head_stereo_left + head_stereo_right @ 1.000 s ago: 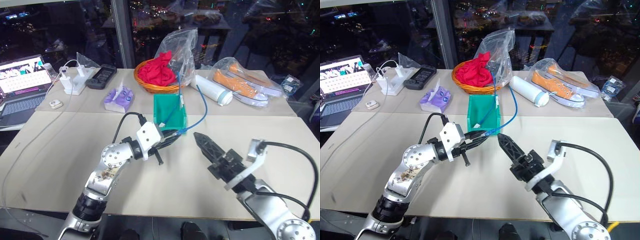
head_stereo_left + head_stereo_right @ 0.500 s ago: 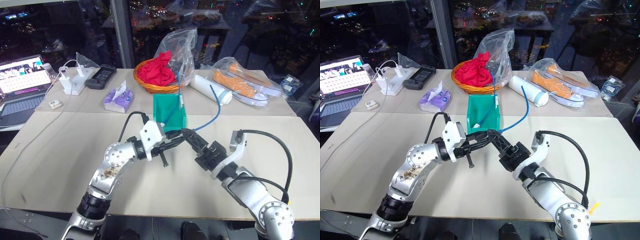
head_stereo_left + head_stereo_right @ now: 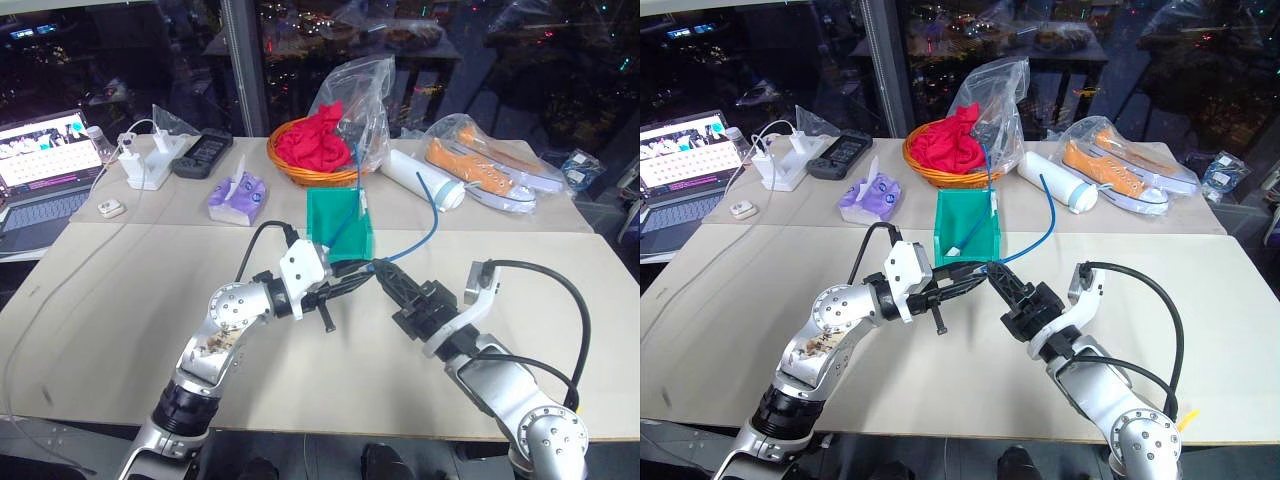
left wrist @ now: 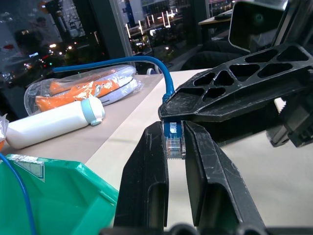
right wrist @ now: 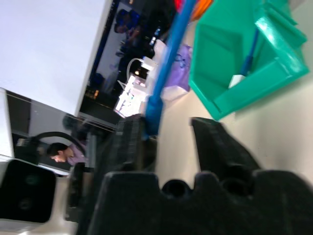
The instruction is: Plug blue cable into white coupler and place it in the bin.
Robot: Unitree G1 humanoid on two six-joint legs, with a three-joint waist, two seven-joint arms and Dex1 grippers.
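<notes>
1. Cable (image 3: 420, 228) plug sits pinched between left gripper (image 4: 174, 147) fingers, in front of the bin (image 3: 340, 232)
2. Right gripper (image 3: 383, 272) meets it there, fingers narrowly parted around the cable

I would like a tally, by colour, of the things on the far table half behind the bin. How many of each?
Red: 1, cloth in the basket
Orange: 1, pair of shoes in a bag
White: 3, bottle, charger strip, small case
Purple: 1, tissue pack
Black: 1, handheld device
Total: 7

Right end effector (image 3: 384, 271) now at the blue cable (image 3: 428, 215).
</notes>
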